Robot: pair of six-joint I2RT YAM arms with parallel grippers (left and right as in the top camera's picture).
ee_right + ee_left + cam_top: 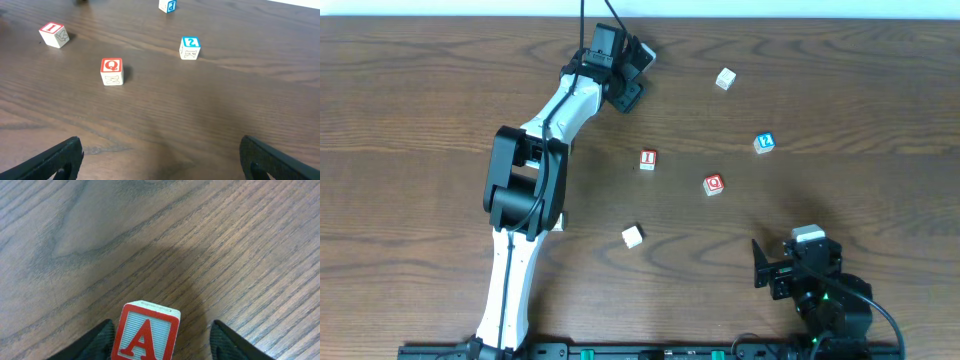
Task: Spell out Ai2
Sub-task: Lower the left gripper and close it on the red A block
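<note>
The A cube [145, 335], pale wood with a red letter, sits on the table between the fingers of my left gripper [162, 328]. The left finger [102, 339] touches its side; the right finger [225, 340] stands apart with a gap. Overhead, the left gripper [628, 78] is at the far centre-left and covers that cube. The I cube [648, 159] [53, 34] and the blue 2 cube [764, 142] [190, 47] lie mid-table. My right gripper [761, 266] [160, 155] rests open and empty at the near right.
A red Q cube [713, 184] [111, 71] lies between the I and the 2, slightly nearer. One pale cube [724, 78] sits far right, another [633, 236] near centre. The left arm [525, 190] stretches across the left half.
</note>
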